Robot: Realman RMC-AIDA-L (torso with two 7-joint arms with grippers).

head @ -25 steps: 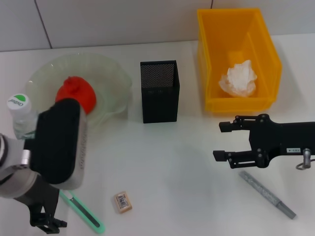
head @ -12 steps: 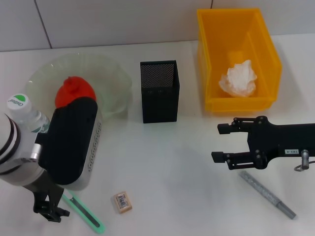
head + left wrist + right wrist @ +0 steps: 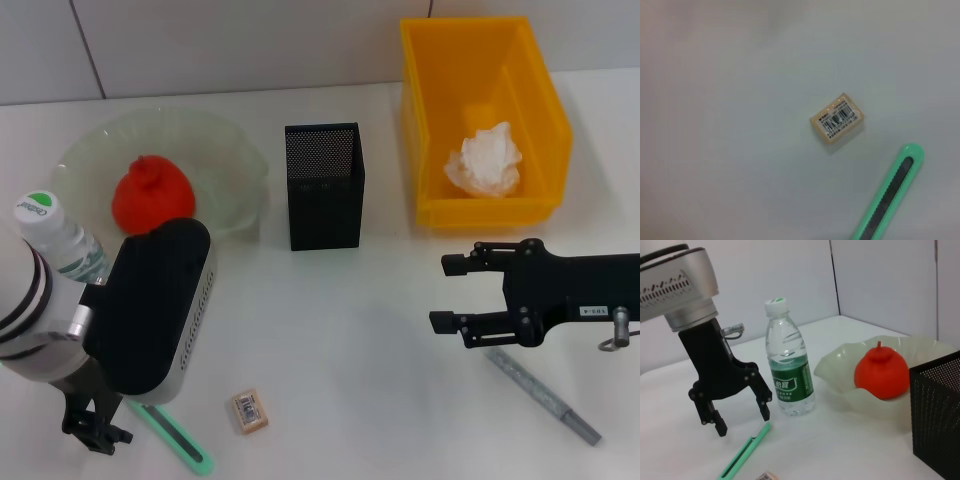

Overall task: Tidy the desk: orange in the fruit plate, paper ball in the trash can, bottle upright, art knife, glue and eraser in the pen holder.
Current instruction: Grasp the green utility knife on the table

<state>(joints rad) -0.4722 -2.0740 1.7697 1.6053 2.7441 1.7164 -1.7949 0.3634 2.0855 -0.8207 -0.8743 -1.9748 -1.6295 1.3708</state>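
Lighting: bright, even, overhead | Shadows: soft, short, under the left gripper (image 3: 738, 416) and beside the pen holder (image 3: 324, 186) | Glare: none | Focus: eraser (image 3: 837, 118) sharp; left wrist view's edges hazy

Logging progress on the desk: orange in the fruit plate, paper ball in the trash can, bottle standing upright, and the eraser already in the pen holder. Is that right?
Not quite. The eraser still lies on the table beside the art knife, not in the pen holder, as the head view shows. The orange, fruit plate, paper ball, trash can and bottle are as stated.
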